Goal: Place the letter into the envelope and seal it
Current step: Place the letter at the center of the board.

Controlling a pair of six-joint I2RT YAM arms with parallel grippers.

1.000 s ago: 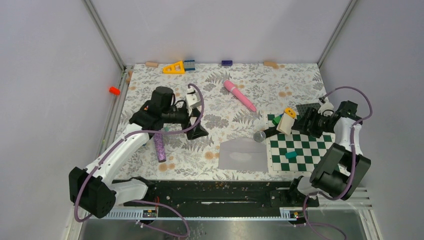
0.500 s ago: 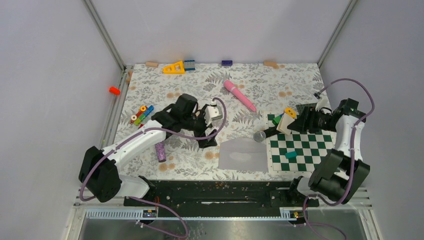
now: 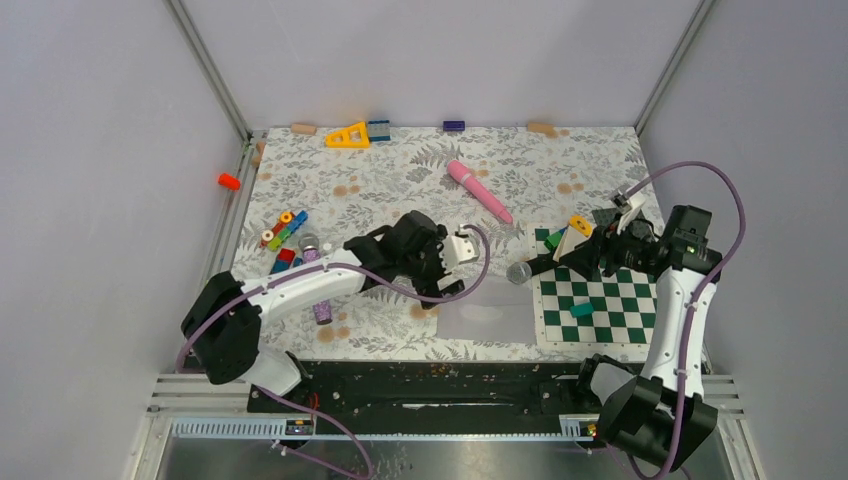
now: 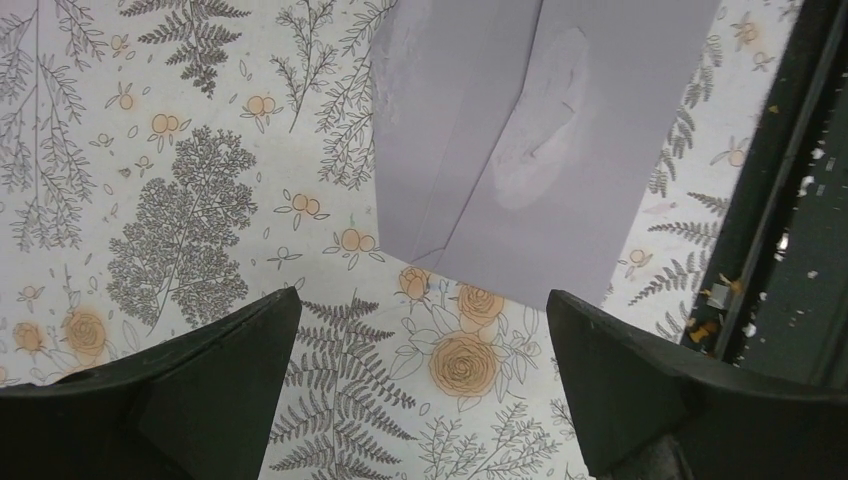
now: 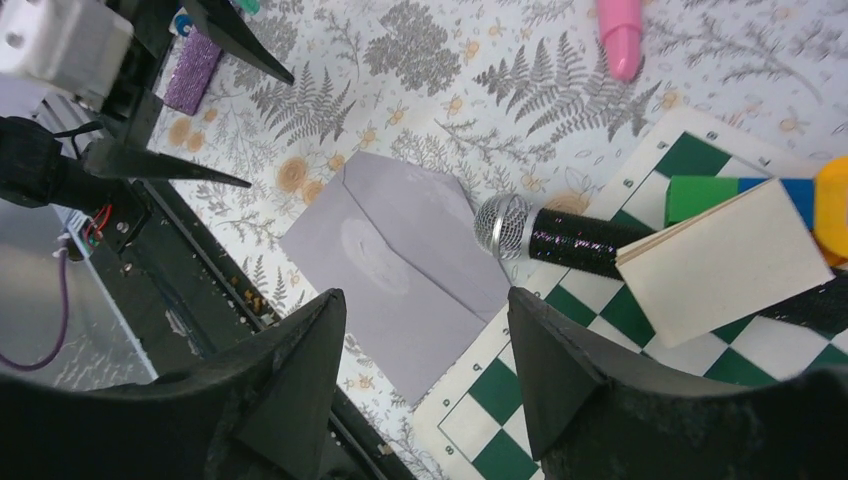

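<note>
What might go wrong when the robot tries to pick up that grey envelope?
The envelope lies flat on the flowery cloth, so the open left gripper might slide over it or crumple it instead of lifting it. The toy microphone has its silver head right at the envelope's corner, so a nudge may roll it onto the paper.

No legible text, no labels or numbers — envelope (image 4: 600, 150) face seemingly blank
</note>
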